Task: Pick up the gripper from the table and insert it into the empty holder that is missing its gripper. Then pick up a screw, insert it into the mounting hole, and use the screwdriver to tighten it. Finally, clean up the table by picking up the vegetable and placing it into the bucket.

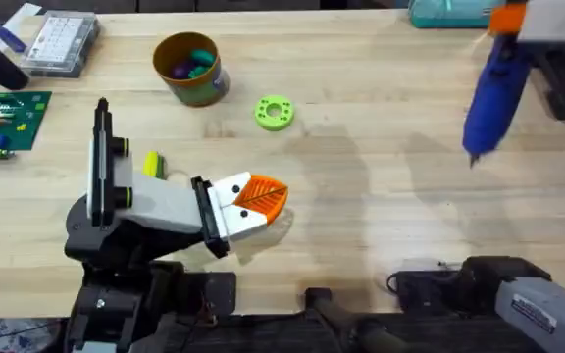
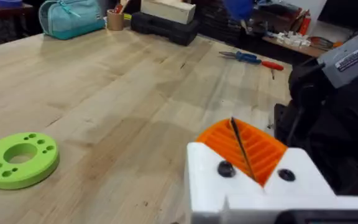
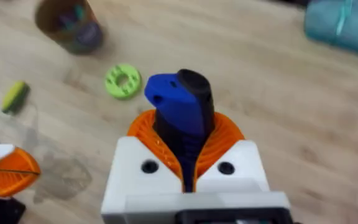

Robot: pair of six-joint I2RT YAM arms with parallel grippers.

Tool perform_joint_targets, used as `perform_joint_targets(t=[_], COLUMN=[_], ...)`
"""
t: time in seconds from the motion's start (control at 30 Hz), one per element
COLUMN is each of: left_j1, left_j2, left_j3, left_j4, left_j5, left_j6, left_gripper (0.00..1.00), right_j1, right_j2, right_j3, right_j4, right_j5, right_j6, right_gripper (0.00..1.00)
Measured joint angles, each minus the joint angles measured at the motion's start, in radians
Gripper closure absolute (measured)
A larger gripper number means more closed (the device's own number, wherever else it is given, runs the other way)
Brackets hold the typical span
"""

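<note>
Right gripper point(image 3: 188, 165) is clamped on the screwdriver point(image 1: 493, 93), holding it up over the table's point(image 1: 381, 196) far right side, tip pointing down, nothing touching the wood; in the right wrist view its blue butt point(image 3: 179, 102) sticks up between the orange pads point(image 3: 225, 140). Left gripper point(image 2: 244, 155) sits low over the table, orange pads pressed together with only a thin dark line between them, nothing in its grasp. The left arm is at the near left, and the left gripper point(image 1: 258, 196) sits at its end, seated against the black bracket. The bucket point(image 1: 190, 69) is at the far left-centre, coloured bits inside; green ring point(image 1: 275, 112) lies just right of it; a small yellow vegetable point(image 1: 153, 164) lies beside the left arm, on the wood.
</note>
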Motion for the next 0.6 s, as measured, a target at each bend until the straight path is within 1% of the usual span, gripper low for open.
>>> perform_joint_targets(t=[0.07, 0.1, 0.17, 0.33, 0.47, 0.53, 0.6], left_j1=[0.000, 0.000, 0.000, 0.000, 0.000, 0.000, 0.000], left_j2=[0.000, 0.000, 0.000, 0.000, 0.000, 0.000, 0.000], left_j3=[0.000, 0.000, 0.000, 0.000, 0.000, 0.000, 0.000], left_j4=[0.000, 0.000, 0.000, 0.000, 0.000, 0.000, 0.000], left_j5=[0.000, 0.000, 0.000, 0.000, 0.000, 0.000, 0.000], left_j6=[0.000, 0.000, 0.000, 0.000, 0.000, 0.000, 0.000], left_gripper=[0.987, 0.987, 0.987, 0.987, 0.987, 0.987, 0.987], right_j1=[0.002, 0.030, 0.059, 0.165, 0.254, 0.296, 0.336], right_j2=[-0.027, -0.053, -0.053, -0.049, -0.065, -0.085, -0.112], right_j3=[0.000, 0.002, 0.002, 0.002, -0.005, -0.023, -0.060], right_j4=[0.057, 0.113, 0.120, 0.169, 0.194, 0.246, 0.330], right_j5=[-0.044, -0.128, -0.162, -0.226, -0.248, -0.255, -0.262], right_j6=[0.010, 0.024, 0.028, 0.033, 0.033, 0.033, 0.039], right_gripper=[0.953, 0.954, 0.955, 0.955, 0.953, 0.953, 0.954])
